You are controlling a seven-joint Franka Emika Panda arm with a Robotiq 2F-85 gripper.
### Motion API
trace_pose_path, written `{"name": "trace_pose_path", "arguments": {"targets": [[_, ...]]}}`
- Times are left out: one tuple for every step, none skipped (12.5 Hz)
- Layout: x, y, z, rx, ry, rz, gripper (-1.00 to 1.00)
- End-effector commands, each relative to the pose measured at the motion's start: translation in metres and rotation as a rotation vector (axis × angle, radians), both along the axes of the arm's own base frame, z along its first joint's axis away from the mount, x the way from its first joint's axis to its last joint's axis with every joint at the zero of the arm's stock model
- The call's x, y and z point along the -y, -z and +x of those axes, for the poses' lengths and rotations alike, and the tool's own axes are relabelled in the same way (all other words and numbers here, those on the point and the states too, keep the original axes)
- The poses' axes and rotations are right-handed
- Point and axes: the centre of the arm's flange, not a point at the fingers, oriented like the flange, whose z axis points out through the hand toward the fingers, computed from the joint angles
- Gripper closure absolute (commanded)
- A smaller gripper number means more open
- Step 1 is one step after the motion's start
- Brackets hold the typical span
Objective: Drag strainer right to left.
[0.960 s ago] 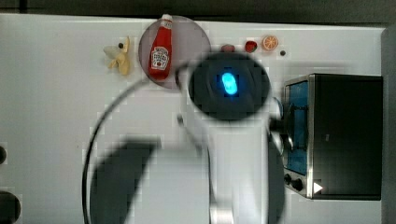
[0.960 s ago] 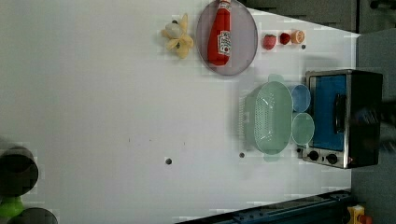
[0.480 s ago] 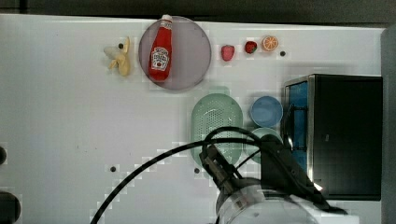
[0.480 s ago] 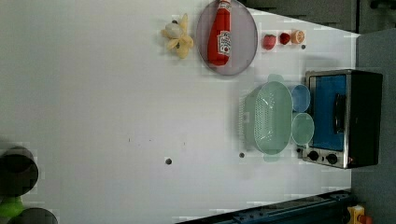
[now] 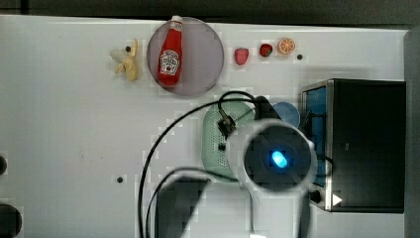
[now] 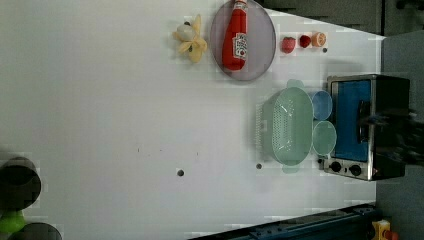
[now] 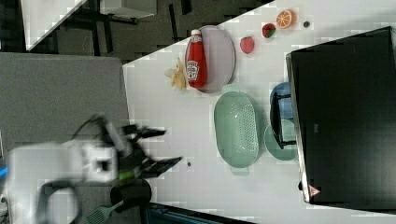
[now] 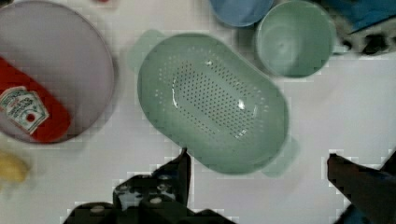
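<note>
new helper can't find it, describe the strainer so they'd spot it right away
Find the black toaster oven at the left view's right. Two round bowls, blue and green, sit against its front; the strainer lies just beyond them: bigger, oval, pale mint, full of holes.

— How does the pincer [image 8: 256, 161] stand?
— Wide apart, nothing between its fingers [image 8: 180, 170].
— And the arm [image 7: 56, 170]?
— Behind the pincer, with the wrist pointing it downward.
</note>
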Motion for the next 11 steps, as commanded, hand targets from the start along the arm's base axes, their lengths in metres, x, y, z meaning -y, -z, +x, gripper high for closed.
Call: {"name": "trace_pose_path", "arguments": {"targets": [[-0.007, 0.061, -0.003, -0.006, 0.205, -0.005, -1.0], [-0.009, 0.083, -0.002, 0.002, 0.259, -0.008, -1.0], [-0.011, 0.105, -0.001, 0.002, 0.319, -0.012, -1.0], [-0.012, 0.126, 0.001, -0.001, 0.364, -0.015, -1.0], [-0.014, 0.148, 0.002, -0.008, 0.391, -0.019, -1.0], [-0.017, 0.168, 0.005, -0.018, 0.409, -0.022, -1.0], [-0.019, 0.189, 0.007, -0.025, 0.433, -0.026, -1.0], [-0.022, 0.208, 0.009, -0.021, 0.466, -0.027, -1.0], [-0.024, 0.224, 0.012, -0.01, 0.499, -0.027, -1.0], [-0.028, 0.24, 0.013, -0.005, 0.512, -0.026, -1.0], [-0.032, 0.256, 0.012, -0.009, 0.513, -0.026, -1.0]]}}
